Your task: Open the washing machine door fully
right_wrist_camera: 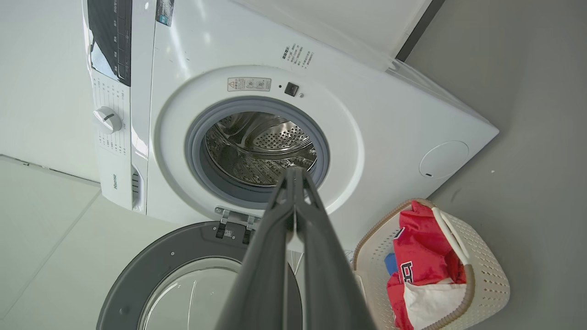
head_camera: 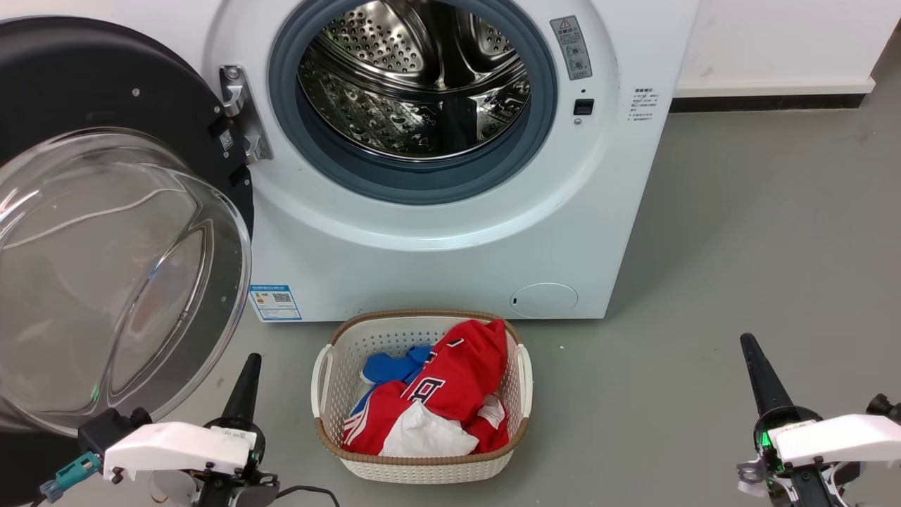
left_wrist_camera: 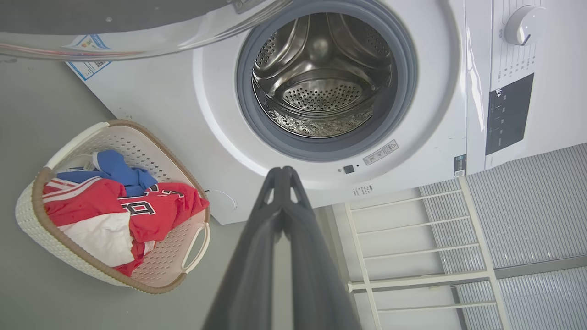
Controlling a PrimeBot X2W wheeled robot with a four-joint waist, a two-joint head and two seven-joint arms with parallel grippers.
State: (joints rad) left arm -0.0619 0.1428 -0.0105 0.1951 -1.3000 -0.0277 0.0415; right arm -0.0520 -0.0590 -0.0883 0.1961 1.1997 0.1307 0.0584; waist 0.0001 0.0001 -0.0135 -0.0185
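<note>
- The washing machine door (head_camera: pixel 120 232) stands wide open at the left of the white washing machine (head_camera: pixel 436 239). It hangs from a metal hinge (head_camera: pixel 243 113) just left of the drum opening, with its clear glass bowl bulging towards the near side.
- The steel drum (head_camera: pixel 422 84) is exposed inside its grey rubber seal (head_camera: pixel 415 179).
- The left gripper (head_camera: pixel 248 377) hovers near and low, just right of the door's glass. In the left wrist view its fingers (left_wrist_camera: pixel 275 215) are pressed together, tips meeting, with nothing between them.
- The right gripper (head_camera: pixel 757 366) hangs over bare grey floor (head_camera: pixel 739 246) at the near right, well apart from the machine. Its fingers (right_wrist_camera: pixel 279 220) are likewise closed tip to tip and hold nothing.
- A cream laundry basket (head_camera: pixel 422 470) sits on the floor between the grippers, in front of the machine. It holds a red jersey (head_camera: pixel 457 373), a blue garment (head_camera: pixel 387 366) and a white cloth (head_camera: pixel 429 433).
</note>
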